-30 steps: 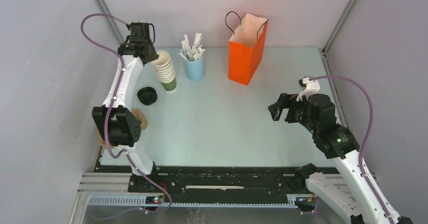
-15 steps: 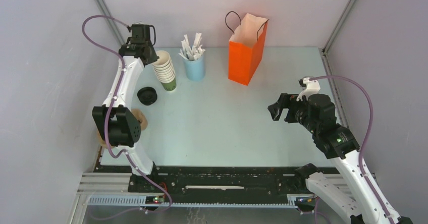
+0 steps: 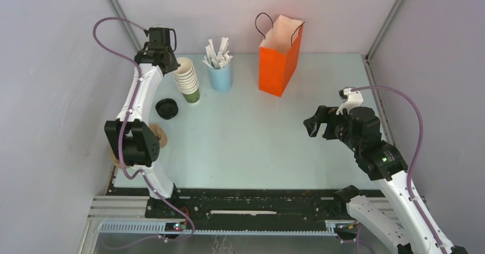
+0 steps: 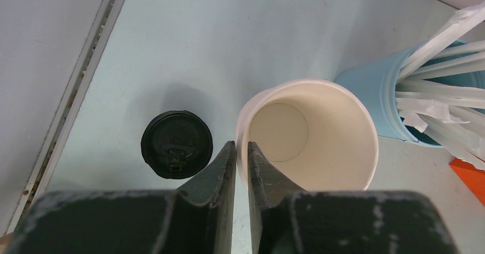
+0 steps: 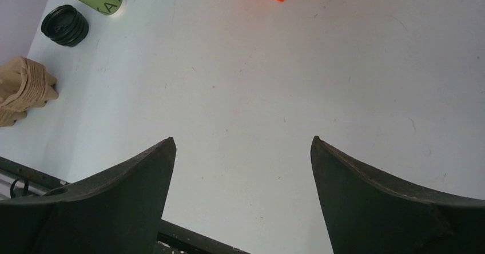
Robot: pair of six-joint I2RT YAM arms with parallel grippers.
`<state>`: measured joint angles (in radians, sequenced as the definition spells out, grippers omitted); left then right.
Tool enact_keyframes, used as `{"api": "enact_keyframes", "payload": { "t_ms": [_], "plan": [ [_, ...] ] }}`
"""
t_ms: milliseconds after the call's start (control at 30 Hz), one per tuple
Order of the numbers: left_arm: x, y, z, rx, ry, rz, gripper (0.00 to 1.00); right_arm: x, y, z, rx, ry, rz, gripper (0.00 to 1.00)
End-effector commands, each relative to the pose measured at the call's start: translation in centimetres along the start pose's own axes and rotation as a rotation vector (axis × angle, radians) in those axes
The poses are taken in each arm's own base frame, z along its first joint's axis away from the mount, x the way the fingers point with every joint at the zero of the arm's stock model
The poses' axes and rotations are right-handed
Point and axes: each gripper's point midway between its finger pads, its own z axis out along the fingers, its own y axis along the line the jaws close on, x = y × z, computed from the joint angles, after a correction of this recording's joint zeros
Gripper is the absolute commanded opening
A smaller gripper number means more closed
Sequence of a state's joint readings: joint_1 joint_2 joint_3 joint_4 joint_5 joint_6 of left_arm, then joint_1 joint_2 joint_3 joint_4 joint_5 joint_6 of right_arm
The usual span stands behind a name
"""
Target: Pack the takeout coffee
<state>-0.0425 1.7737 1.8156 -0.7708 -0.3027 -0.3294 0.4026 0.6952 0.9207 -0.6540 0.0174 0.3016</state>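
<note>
Left claw [image 4: 241, 146] has pinched top cup [image 4: 320, 145] rim; pale-blue table [image 3: 257, 134]

Left wrist view: the near rim of the top cup [image 4: 309, 134] disappears between the fingers of the left gripper [image 4: 241, 146]; the cups beneath it are hidden. The light blue cup [image 4: 372, 88] and orange bag [image 4: 472, 175] are cut by the right edge. Top view: cardboard carriers [image 3: 160, 135] partly hidden behind the left arm [image 3: 140, 94]. How many lids lie under the top black lid [image 4: 177, 144] cannot be told.

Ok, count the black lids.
Several in sight: the stack of black lids beside the cup stack, on its left. It looks layered, but the exact count cannot be told.
</note>
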Motion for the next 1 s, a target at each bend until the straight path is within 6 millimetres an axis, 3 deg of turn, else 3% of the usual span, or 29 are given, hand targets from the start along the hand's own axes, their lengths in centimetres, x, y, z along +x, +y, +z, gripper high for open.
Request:
{"api": "enact_keyframes", "payload": {
  "t_ms": [0, 467, 967],
  "plan": [
    [-1.5, 0.2, -1.3, 0.011, -0.054, 0.005, 0.17, -1.5, 0.9, -0.6, -0.031, -0.047, 0.02, 0.96],
    [-1.1, 0.2, -0.6, 0.013, -0.035, 0.003, 0.21, -1.4, 1.1, -0.3, -0.036, -0.037, 0.022, 0.95],
    [-0.7, 0.3, 0.0, 0.009, -0.02, 0.004, 0.17, -1.3, 1.2, -0.1, -0.038, -0.03, 0.023, 0.95]
  ]
}}
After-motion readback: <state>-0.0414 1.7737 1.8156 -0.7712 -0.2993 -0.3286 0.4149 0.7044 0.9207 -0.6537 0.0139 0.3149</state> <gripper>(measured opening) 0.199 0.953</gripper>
